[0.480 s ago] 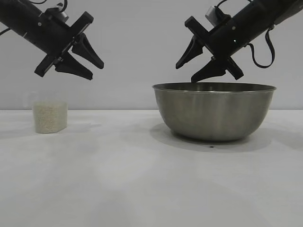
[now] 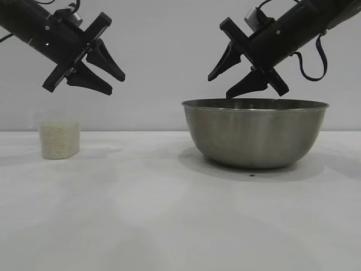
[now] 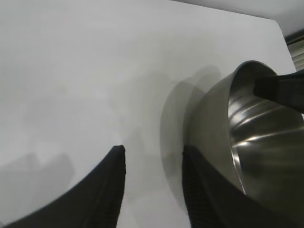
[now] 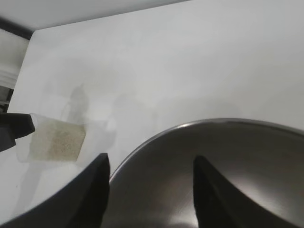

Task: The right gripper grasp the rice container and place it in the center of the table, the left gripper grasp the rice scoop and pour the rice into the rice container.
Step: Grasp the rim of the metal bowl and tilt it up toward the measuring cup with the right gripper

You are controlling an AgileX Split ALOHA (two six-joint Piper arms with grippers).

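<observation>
White bench [image 2: 169, 226], plain grey wall behind. Rice container [image 2: 255, 132] right of centre, empty. Rice scoop [image 2: 59, 138] far left, full of rice [image 2: 58, 142]. Right hand [image 2: 237, 76] partly spread, empty, just above container's rim. Left hand [image 2: 104, 74] narrower gap, empty, above scoop. Step: opening grasp of container. Next: descend, straddle rim, close. Versus earlier frame: both hands at about the same height.

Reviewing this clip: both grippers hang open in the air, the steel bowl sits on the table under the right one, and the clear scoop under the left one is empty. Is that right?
Not quite: the rice scoop is not empty. The exterior view shows it filled with rice, standing on the table. The rest holds: the left gripper and right gripper hang open in the air, and the rice container sits under the right one.
</observation>
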